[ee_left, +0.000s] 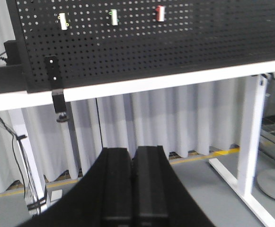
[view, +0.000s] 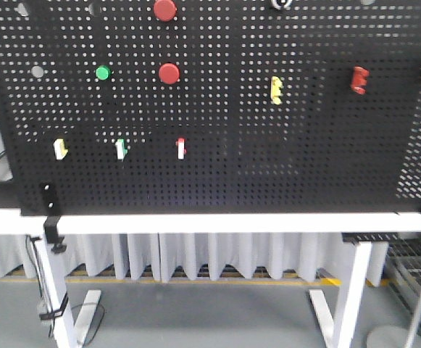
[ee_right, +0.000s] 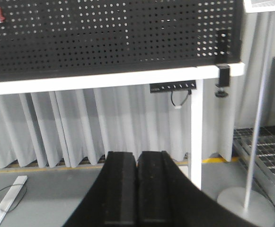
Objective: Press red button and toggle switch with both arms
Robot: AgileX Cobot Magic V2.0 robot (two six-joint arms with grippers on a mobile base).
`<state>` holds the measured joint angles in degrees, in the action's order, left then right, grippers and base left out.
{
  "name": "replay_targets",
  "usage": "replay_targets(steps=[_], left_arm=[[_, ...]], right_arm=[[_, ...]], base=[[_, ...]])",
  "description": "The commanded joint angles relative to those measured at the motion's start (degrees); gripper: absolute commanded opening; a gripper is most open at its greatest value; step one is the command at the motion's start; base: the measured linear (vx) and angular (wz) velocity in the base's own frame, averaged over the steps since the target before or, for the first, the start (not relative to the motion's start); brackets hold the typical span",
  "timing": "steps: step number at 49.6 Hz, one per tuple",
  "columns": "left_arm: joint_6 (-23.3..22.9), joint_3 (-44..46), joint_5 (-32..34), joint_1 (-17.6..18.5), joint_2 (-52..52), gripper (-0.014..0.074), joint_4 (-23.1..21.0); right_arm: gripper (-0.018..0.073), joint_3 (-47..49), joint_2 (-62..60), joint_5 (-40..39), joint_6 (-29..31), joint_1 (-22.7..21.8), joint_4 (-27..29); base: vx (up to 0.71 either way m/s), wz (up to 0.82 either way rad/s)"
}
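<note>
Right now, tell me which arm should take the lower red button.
Probably left. The lower red button sits left of centre on the pegboard; the left wrist view frames the red toggle switch beneath it, the right view only clips it.

Robot test lab. Black pegboard (view: 217, 181), bearing red button (view: 169, 73) and toggle switches (view: 182, 148), is standing clamped on white tabletop (view: 196, 222); white curtains (ee_right: 80, 123) are hanging behind; yellow tape (view: 326, 280) is crossing grey floor (view: 217, 315).
</note>
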<state>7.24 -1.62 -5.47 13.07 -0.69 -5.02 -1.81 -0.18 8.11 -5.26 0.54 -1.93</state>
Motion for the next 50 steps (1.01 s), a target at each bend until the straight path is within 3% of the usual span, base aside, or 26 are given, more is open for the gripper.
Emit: replay_targets(steps=[1, 25, 50], left_arm=[[-0.42, -1.87, 4.84, 0.11, -0.05, 0.0002, -0.26], [-0.42, -1.87, 4.84, 0.11, -0.05, 0.0002, -0.26], [-0.42, -1.87, 4.84, 0.11, -0.05, 0.0002, -0.26]], right_arm=[[-0.0003, -0.54, 0.92, -4.51, 0.18, -0.21, -0.65], [-0.0003, -0.54, 0.92, -4.51, 0.18, -0.21, -0.65], [-0.0003, -0.54, 0.92, -4.51, 0.18, -0.21, -0.65]], base=[[0.47, 0.06], [0.40, 0.04], [0.20, 0.02]])
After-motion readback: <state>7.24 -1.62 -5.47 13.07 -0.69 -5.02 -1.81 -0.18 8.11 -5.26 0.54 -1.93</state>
